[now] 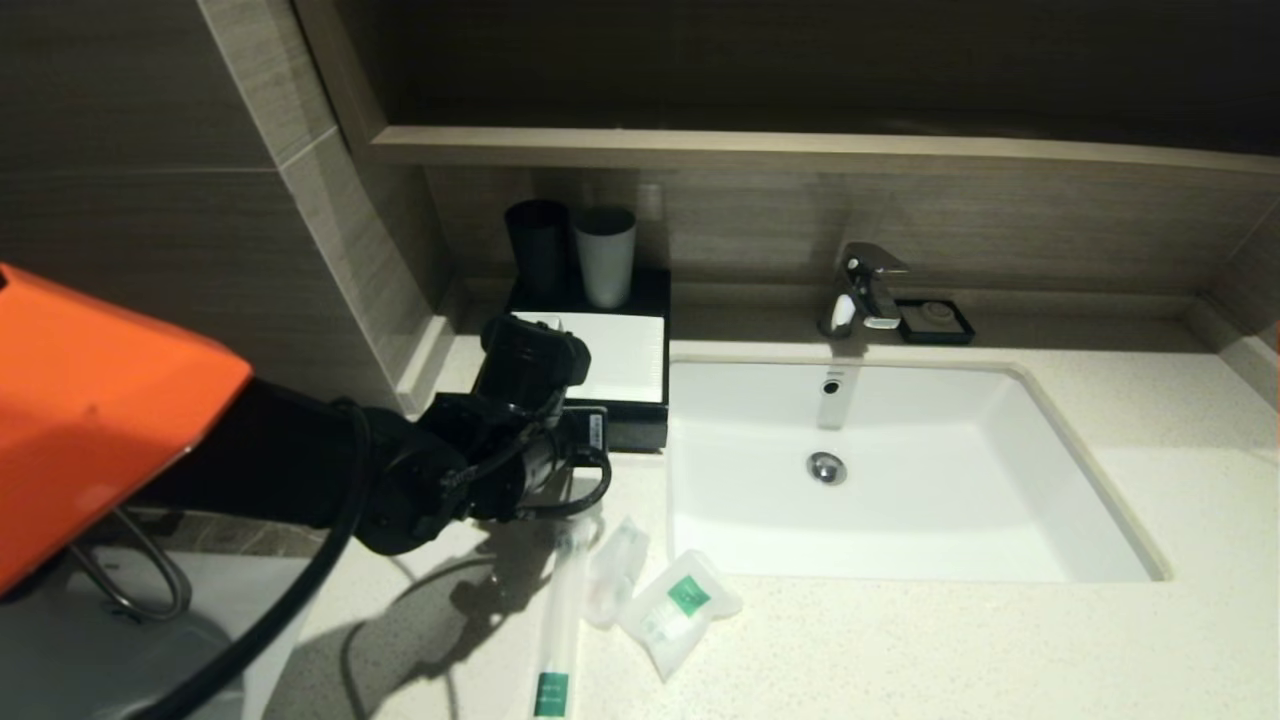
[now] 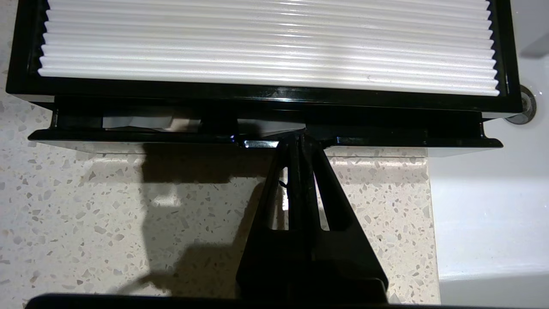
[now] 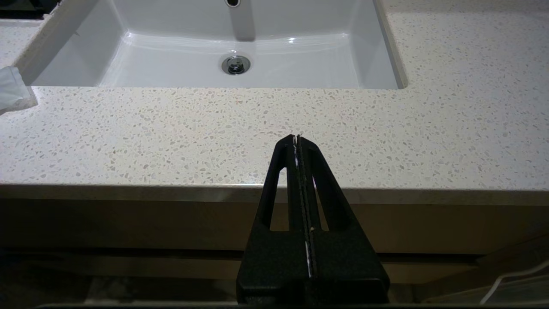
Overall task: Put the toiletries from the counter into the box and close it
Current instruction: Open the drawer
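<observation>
Bathroom vanity, inset white sink (image 1: 1000,520), chrome faucet (image 1: 862,290), speckled stone counter (image 1: 1000,650)

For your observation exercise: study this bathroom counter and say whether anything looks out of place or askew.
Yes. Three toiletry sachets, the toothbrush pack, a small plain one and a green-labelled one, lie scattered askew by the sink. The box has its drawer slightly ajar, with the shut left claw at its front lip.
</observation>
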You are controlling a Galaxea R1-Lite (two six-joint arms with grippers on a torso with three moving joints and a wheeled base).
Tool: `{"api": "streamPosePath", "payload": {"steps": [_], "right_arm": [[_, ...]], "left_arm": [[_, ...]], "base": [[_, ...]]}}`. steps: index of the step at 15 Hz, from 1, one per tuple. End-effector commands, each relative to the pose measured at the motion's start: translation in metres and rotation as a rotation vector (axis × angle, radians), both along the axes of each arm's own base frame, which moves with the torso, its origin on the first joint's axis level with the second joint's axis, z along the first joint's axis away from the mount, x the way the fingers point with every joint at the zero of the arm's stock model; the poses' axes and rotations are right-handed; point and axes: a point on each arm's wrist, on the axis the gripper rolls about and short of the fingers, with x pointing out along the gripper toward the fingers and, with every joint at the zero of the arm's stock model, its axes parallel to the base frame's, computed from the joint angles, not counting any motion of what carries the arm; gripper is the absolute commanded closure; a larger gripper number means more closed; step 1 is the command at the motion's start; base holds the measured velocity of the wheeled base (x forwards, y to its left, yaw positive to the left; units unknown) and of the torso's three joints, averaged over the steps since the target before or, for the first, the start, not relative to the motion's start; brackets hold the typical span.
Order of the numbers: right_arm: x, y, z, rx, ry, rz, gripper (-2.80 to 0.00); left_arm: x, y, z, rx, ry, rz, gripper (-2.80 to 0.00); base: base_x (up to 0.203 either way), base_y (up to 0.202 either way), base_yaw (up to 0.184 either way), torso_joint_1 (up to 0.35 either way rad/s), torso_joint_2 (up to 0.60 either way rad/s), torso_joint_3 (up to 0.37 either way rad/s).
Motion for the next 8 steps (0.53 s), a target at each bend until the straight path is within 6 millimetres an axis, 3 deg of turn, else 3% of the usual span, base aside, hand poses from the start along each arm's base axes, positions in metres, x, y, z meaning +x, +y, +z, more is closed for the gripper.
{"api": "streamPosePath", "payload": {"steps": [1,8], "right_arm": [[0.0001,0.0,-0.0001,0.0,0.0,0.0,0.0],[0.0,0.0,0.0002,0.0,-0.001,0.0,0.0]], "left_arm": [[0.0014,-0.001,-0.0012,-0.001,-0.001,0.004,0.0],[0.0091,-0.005,-0.0106,0.016,-0.009,0.033,0.0]], "base": [[0.0,0.0,0.0,0.0,0.0,0.0],[0.0,0.0,0.0,0.0,0.0,0.0]]}}
